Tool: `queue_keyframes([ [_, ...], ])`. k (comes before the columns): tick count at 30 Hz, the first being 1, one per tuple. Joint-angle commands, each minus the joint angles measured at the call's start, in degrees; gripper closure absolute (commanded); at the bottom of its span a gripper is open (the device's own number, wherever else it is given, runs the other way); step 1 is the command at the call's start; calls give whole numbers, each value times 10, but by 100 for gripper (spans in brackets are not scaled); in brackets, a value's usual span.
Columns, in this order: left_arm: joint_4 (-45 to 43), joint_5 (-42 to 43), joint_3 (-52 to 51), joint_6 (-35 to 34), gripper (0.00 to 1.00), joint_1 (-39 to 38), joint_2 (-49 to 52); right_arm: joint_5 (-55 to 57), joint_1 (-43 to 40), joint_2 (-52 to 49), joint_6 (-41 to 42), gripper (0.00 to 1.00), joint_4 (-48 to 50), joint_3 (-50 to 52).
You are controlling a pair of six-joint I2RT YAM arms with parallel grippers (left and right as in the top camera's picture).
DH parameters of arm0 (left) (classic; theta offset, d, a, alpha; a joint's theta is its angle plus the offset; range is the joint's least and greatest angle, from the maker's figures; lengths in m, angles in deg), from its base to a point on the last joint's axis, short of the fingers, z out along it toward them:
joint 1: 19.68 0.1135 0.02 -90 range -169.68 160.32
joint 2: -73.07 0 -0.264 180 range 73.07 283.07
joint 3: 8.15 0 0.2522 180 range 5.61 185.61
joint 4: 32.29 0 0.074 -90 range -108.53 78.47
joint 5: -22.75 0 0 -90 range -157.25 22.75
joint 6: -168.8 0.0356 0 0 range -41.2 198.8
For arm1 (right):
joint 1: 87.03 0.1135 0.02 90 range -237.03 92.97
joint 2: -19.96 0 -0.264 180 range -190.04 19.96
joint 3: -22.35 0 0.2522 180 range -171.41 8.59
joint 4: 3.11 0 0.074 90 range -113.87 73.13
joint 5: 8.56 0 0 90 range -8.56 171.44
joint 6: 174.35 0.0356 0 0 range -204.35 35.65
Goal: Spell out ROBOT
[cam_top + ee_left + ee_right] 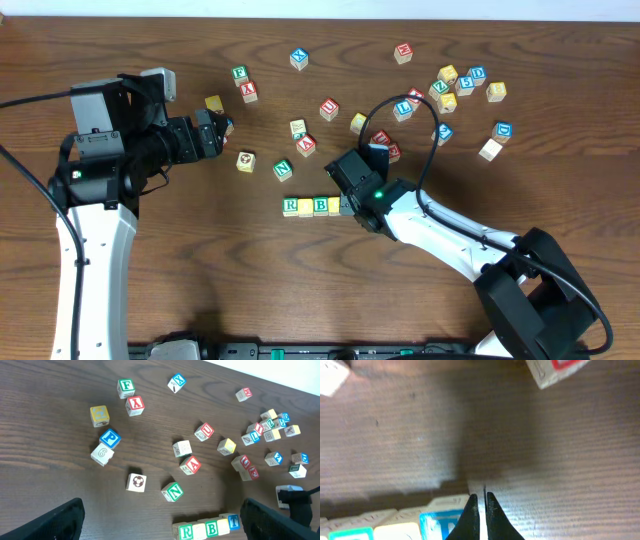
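Observation:
A row of letter blocks lies near the table's middle: green R (291,206), a yellow block (305,206), green B (321,206) and another yellow block (335,205). In the left wrist view the row ends in a blue T (234,521). My right gripper (347,203) covers that T from overhead. Its fingers (480,497) are shut and empty, low at the right side of the blue T (440,522). My left gripper (215,132) is open and empty, held above the table's left, its fingers (160,520) wide apart.
Loose blocks lie behind the row: green N (283,169), red A (306,145), red U (329,108), a soccer-ball block (246,160), green F (239,73), red Y (249,92). A cluster of several blocks (460,85) sits at the back right.

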State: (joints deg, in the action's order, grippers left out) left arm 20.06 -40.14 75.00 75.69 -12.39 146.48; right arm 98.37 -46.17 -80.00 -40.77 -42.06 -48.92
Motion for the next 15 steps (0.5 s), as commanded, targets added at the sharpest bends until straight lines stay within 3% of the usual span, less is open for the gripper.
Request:
queue_keyframes([
  [1,0,7,14,5,2,2,0,31,3,-6,-4,99,19,4],
  [15,0,7,14,5,2,2,0,7,3,-41,-3,99,54,3],
])
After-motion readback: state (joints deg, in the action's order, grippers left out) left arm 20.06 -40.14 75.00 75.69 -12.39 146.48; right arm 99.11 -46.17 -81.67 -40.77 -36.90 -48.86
